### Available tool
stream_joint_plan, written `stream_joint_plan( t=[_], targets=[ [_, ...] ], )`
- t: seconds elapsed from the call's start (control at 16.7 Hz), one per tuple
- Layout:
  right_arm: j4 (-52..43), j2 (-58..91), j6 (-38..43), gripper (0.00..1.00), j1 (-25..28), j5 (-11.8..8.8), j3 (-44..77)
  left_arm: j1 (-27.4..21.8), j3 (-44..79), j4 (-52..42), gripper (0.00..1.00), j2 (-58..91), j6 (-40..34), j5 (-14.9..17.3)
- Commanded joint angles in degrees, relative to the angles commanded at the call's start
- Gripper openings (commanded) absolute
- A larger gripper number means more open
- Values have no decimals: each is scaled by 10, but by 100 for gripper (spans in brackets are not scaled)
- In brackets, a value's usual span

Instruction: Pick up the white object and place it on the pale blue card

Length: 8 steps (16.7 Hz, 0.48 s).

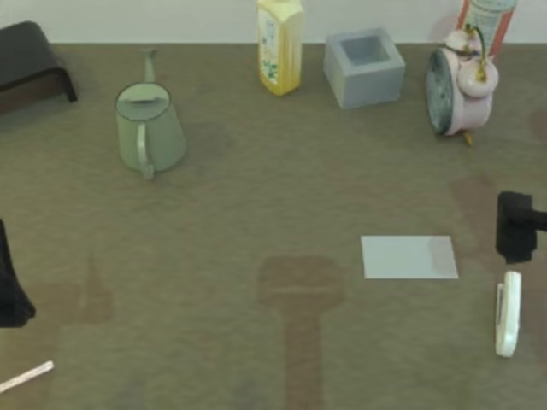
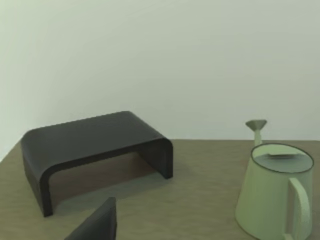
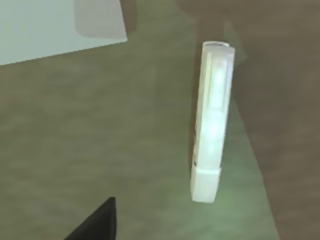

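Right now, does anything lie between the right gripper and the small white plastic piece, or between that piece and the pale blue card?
Nothing visible does. The right gripper sits just behind the small elongated white plastic piece, with bare table between them. The flat pale blue card lies just left of the piece across open tabletop.
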Motion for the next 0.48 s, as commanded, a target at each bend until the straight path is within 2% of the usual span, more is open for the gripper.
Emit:
stream_joint_plan(
  t=[0.24,0.48],
  targets=[
    [-66,105,33,100,17,-1,78,0,0,0,100,0,0,0],
    [-81,129,41,100,21,-1,96,0,0,0,100,0,0,0]
  ],
)
